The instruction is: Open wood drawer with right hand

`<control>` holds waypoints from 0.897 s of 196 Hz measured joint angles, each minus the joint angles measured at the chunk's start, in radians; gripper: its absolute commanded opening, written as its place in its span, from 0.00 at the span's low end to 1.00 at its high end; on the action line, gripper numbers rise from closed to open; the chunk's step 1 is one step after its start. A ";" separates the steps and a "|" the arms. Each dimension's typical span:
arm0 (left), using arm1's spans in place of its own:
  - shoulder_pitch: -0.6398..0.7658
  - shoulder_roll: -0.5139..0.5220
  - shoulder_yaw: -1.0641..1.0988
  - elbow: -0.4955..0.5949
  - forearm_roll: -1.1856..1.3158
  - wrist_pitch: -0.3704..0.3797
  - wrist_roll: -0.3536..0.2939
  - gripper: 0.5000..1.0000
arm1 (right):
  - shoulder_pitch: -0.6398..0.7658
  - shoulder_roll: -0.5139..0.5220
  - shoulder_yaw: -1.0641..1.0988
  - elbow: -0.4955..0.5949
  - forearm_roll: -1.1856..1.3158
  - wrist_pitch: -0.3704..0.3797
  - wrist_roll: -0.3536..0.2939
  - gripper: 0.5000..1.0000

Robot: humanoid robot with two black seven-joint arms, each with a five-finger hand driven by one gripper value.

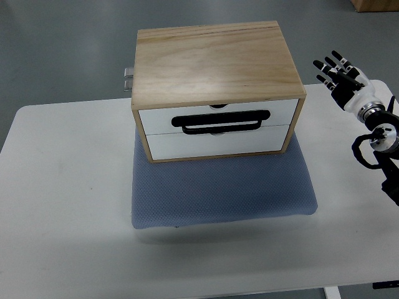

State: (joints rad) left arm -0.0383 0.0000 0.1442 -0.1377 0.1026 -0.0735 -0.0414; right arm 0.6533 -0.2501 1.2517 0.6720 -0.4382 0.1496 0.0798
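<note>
wood drawer box [215, 62] sits toward the far-centre of the white table [62, 187], resting on the back part of a blue-grey mat [224, 193]. box has a plain wood top & sides, w/ two white drawer fronts facing the camera side. upper drawer front [218, 116] and lower drawer front [218, 142] both look flush w/ the frame, so shut. a black loop handle [221, 120] lies across the seam btwn the two fronts; can't tell which drawer it belongs to. small dark notch at the top edge of the upper front, centre. a bit of metal hardware [128, 79] sticks out at the box's far-left corner.

right hand [340, 73] comes in from the right edge, arm running down along that edge w/ black cabling near the wrist. hand is off to the right of the box, well apart from the handle, over the table's far-right corner. fingers are spread & extended, pointing up-left, holding nothing. no contact w/ box or mat.

left arm not visible.
</note>
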 measured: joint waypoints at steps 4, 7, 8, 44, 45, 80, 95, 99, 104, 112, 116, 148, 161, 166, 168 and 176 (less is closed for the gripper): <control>0.000 0.000 0.000 0.000 0.000 0.000 0.000 1.00 | 0.000 0.000 0.000 0.000 0.000 0.001 0.000 0.91; 0.000 0.000 0.000 0.000 0.000 0.000 0.000 1.00 | 0.000 -0.001 0.000 0.000 0.000 0.001 0.000 0.91; 0.000 0.000 0.000 0.000 0.000 0.000 0.000 1.00 | 0.000 -0.001 0.000 0.000 0.000 0.002 0.000 0.91; 0.000 0.000 0.000 0.000 0.000 0.000 0.000 1.00 | 0.000 -0.002 -0.001 0.000 0.001 0.015 -0.001 0.91; 0.000 0.000 0.000 0.000 0.000 0.000 0.000 1.00 | 0.000 -0.002 -0.001 0.000 0.000 0.015 -0.001 0.91; 0.000 0.000 0.000 0.000 0.000 0.000 0.000 1.00 | -0.001 0.003 -0.001 -0.001 0.000 0.016 -0.001 0.91; 0.000 0.000 0.000 0.000 0.000 0.000 0.000 1.00 | -0.008 0.003 -0.002 -0.001 0.000 0.021 -0.001 0.91; 0.000 0.000 0.000 0.000 0.000 0.000 0.000 1.00 | -0.009 0.003 -0.002 -0.001 0.000 0.022 -0.002 0.91; 0.000 0.000 0.000 0.000 0.000 0.000 0.000 1.00 | -0.010 0.002 -0.002 -0.001 0.000 0.023 -0.002 0.91; 0.000 0.000 0.000 0.000 0.000 0.000 0.000 1.00 | -0.010 0.002 -0.002 -0.001 0.000 0.024 -0.002 0.91; 0.000 0.000 0.000 0.000 0.000 0.000 0.000 1.00 | -0.010 0.002 -0.002 -0.001 0.000 0.024 -0.002 0.91; 0.000 0.000 0.000 0.000 0.000 0.000 0.000 1.00 | -0.011 0.007 -0.002 0.000 0.001 0.025 -0.002 0.91; 0.000 0.000 0.000 0.000 0.000 0.000 0.000 1.00 | -0.011 0.007 -0.001 0.001 0.001 0.025 -0.002 0.91; 0.000 0.000 0.000 0.000 0.000 0.000 0.000 1.00 | -0.011 0.007 -0.001 0.002 0.001 0.025 -0.002 0.91; 0.000 0.000 0.000 0.000 0.000 0.000 0.000 1.00 | -0.011 0.007 -0.001 0.002 0.001 0.025 -0.002 0.91; 0.000 0.000 0.000 0.000 0.000 0.000 0.000 1.00 | -0.011 0.007 0.000 0.002 0.001 0.025 -0.002 0.91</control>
State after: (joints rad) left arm -0.0383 0.0000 0.1442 -0.1381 0.1028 -0.0731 -0.0414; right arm 0.6426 -0.2428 1.2513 0.6744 -0.4372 0.1749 0.0783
